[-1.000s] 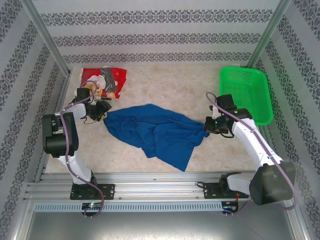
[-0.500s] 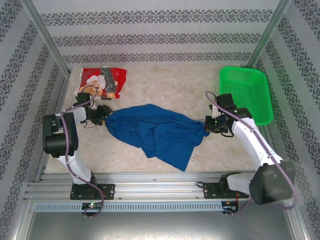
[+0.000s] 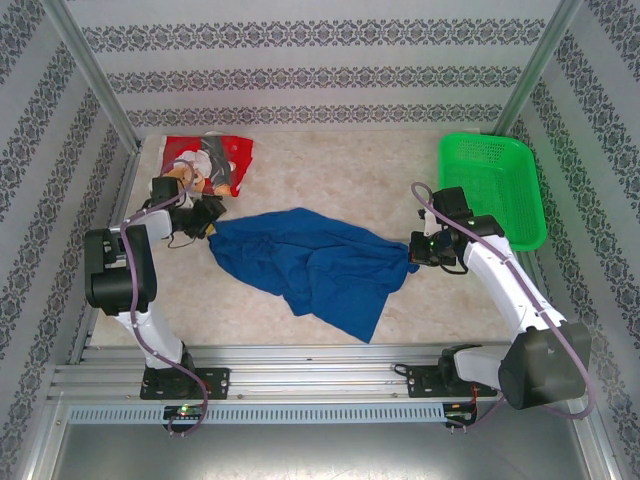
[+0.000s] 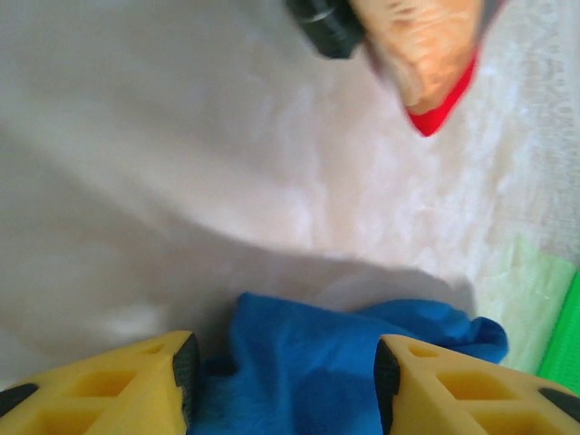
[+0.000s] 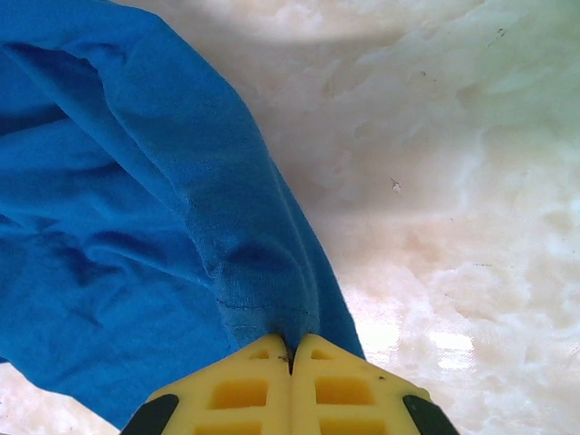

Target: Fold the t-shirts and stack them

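The right tool [image 5: 292,349] is pressed together, pinching the right edge of the blue t-shirt [image 3: 310,265], which sprawls crumpled across the middle of the table [image 3: 340,170]. At the shirt's left corner the left tool [image 4: 283,367] is spread, blue cloth between its fingers. The red teddy-bear t-shirt [image 3: 205,165] lies in the far-left corner.

Tabletop [image 3: 350,180]: pale, marbled | centre: crumpled blue t-shirt [image 3: 310,265] lay spread toward near edge | far-left corner: red t-shirt [image 3: 205,165] lay flat, print up | far-right: green basket [image 3: 495,185] stood, well apart from both
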